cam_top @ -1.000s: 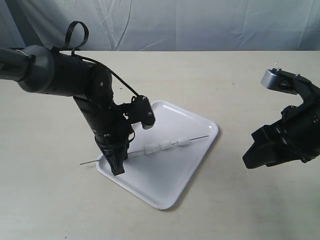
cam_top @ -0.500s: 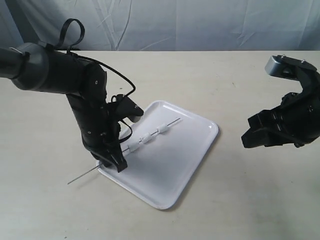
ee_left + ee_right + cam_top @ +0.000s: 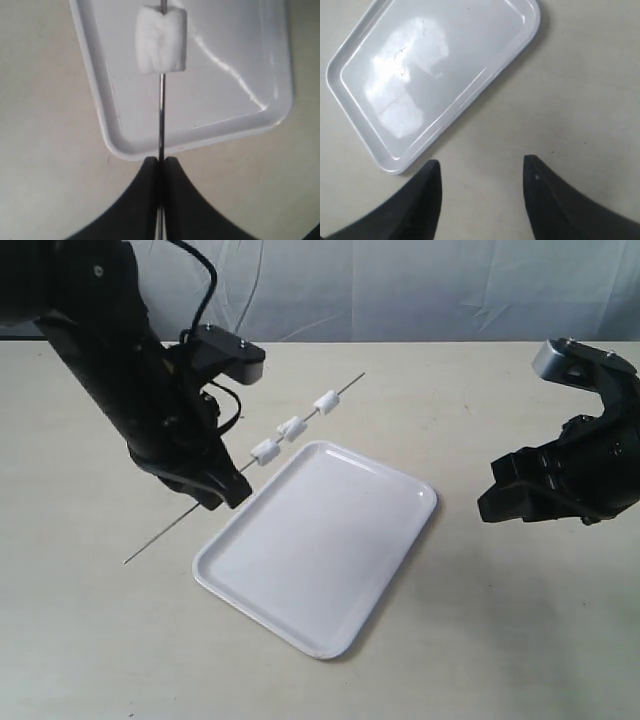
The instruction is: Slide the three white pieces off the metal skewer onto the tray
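Note:
My left gripper (image 3: 225,492) is shut on the metal skewer (image 3: 180,523) and holds it tilted in the air, its far tip raised. Three white pieces (image 3: 290,428) sit threaded along the upper half of the rod, above the tray's far left edge. The left wrist view shows the skewer (image 3: 161,115) pinched at my left gripper (image 3: 161,160), with the nearest white piece (image 3: 161,39) over the white tray (image 3: 235,75). The tray (image 3: 320,560) lies bare on the table. My right gripper (image 3: 481,165) stands open over bare table right of the tray (image 3: 430,70).
The beige table (image 3: 480,640) spreads all round the tray. A pale cloth backdrop (image 3: 400,290) hangs behind the table's far edge. The right arm's black body (image 3: 560,480) hovers to the tray's right.
My left gripper has lifted the skewer with its white pieces off the tray, up and toward the far left. The right arm has shifted only slightly.

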Action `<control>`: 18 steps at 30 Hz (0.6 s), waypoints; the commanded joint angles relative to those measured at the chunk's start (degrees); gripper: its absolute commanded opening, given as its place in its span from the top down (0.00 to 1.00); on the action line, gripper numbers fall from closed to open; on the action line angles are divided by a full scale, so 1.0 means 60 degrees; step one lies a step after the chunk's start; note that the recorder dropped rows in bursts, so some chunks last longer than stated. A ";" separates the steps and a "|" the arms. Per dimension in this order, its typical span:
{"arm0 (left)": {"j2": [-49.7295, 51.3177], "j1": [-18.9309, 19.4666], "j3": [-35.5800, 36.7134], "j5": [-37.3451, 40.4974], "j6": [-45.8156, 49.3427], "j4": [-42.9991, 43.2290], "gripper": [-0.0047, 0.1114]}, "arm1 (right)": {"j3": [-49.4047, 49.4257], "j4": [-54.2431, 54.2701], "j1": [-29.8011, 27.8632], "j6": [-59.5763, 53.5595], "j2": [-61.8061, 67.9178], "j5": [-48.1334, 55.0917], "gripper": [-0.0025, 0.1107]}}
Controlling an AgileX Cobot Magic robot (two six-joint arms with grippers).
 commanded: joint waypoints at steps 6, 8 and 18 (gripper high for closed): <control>-0.1360 0.0026 -0.0411 0.0182 -0.1554 -0.0500 0.96 | -0.0064 0.0099 0.0030 -0.0067 0.0018 0.0002 0.55; -0.1625 0.0026 -0.0393 0.0309 -0.2067 -0.0824 0.96 | -0.0064 0.0213 0.0030 -0.0067 0.0018 -0.0073 0.55; -0.2843 0.0026 0.1116 -0.0338 -0.2171 -0.2637 0.96 | -0.0064 0.3415 0.0030 -0.1929 -0.0353 -0.0481 0.55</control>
